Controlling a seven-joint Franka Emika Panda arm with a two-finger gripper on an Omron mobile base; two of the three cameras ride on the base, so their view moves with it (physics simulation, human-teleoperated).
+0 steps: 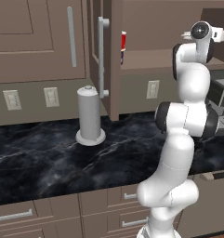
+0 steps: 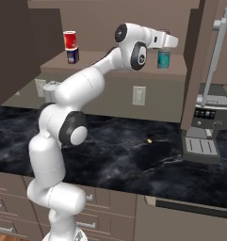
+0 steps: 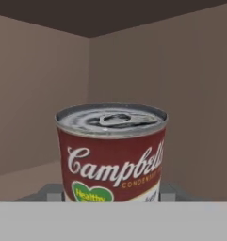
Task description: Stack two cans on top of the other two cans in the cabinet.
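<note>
- The gripper [image 2: 165, 43] reaches into the open cabinet [image 2: 133, 63], level with the shelf, clamped on a red soup can [image 3: 111, 153].
- In the hand view this can stands upright right in front of the camera, silvery pull-tab lid up, white script across the red label and a green heart mark near the bottom; the grey fingers [image 3: 50, 192] press against it on both sides.
- In the right base view a teal can [image 2: 163, 59] stands on the shelf directly under the gripper; whether the held can touches its top cannot be told.
- At the far left of the same shelf a red can [image 2: 69, 39] sits stacked on a dark blue can [image 2: 72, 55], both upright.
- The left base view shows that stack as a red and blue sliver [image 1: 123, 47] past the edge of the open cabinet door [image 1: 98, 56], which carries a long silvery bar handle [image 1: 102, 58].
- The white arm [image 2: 82, 89] rises from the base and bends forward to the shelf.
- On the dark marble counter [image 1: 48, 148] below stands a grey paper-towel holder [image 1: 89, 116].
- A coffee machine [image 2: 204, 127] sits on the counter to the right, beneath the cabinet.
- A small yellowish speck [image 2: 149, 140] lies on the counter near the middle.
</note>
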